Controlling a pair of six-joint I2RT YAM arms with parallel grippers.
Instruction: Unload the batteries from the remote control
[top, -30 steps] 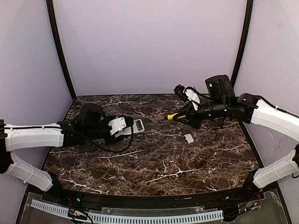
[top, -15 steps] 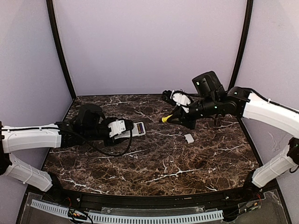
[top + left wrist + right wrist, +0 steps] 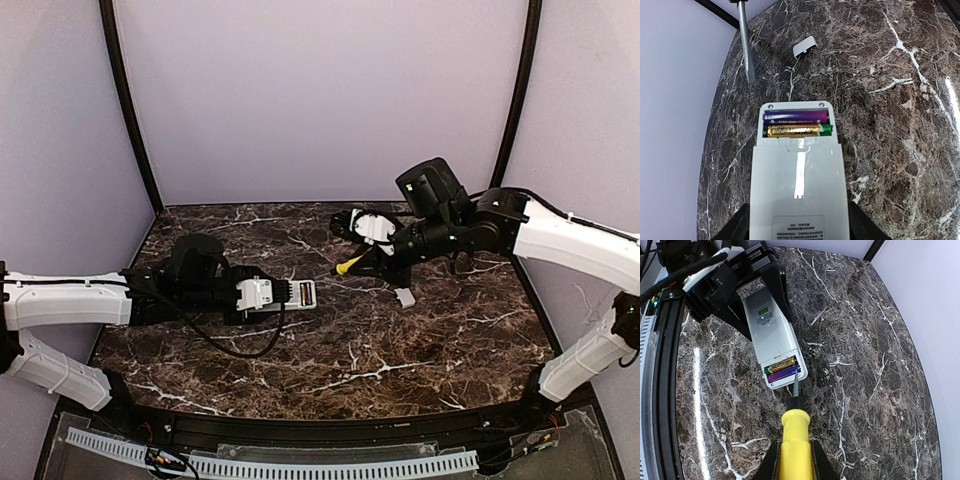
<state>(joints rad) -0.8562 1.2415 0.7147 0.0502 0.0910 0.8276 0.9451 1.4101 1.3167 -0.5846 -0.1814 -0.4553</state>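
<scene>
The left gripper (image 3: 262, 297) is clenched on the slim white rectangular plastic remote control (image 3: 797, 170), held back side up low over the dark marble table (image 3: 350, 360), long axis running left to right, open compartment at its right end. Two small cylindrical batteries (image 3: 796, 124), one purple, one gold, lie crosswise inside. The right gripper (image 3: 792, 460) grasps the yellow-handled screwdriver (image 3: 795, 422), blade aimed left at that end, tip near, seemingly not touching. The small white rectangular cover (image 3: 405, 296) lies apart on the right, with bare table on the near side
</scene>
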